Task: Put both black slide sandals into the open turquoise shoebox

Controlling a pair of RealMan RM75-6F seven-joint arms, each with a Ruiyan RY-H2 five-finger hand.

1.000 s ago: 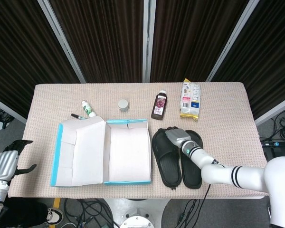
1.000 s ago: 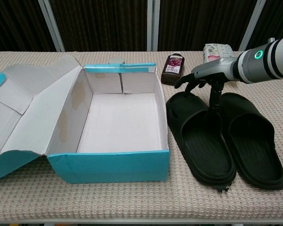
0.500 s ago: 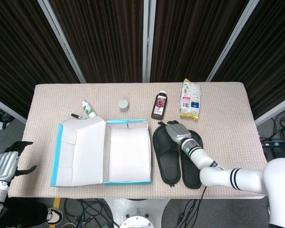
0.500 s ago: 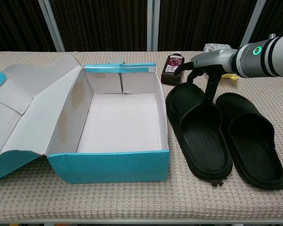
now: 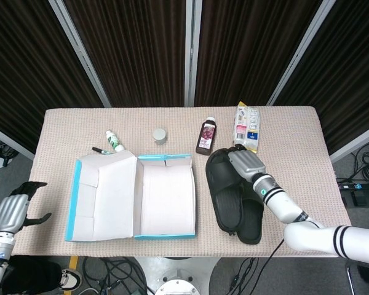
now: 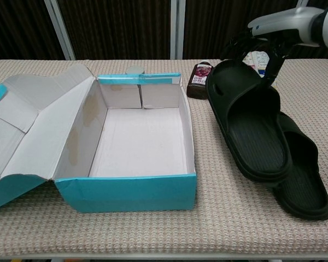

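Gripping the raised sandal (image 6: 246,117) by its strap in our right hand (image 6: 276,30) at right of frame, we risk its heel dragging the second sandal (image 6: 303,180) or clipping the shoebox (image 6: 139,191) wall.

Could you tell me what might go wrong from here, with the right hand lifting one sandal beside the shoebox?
1. The right hand holds one black rubber slide sandal only by its strap, so the sandal, whose heel hangs down, may slip free.
2. Swung left, the hanging heel could catch the right wall of the open turquoise cardboard shoebox and shove it.
3. The small dark juice bottle lies close behind and could be knocked.
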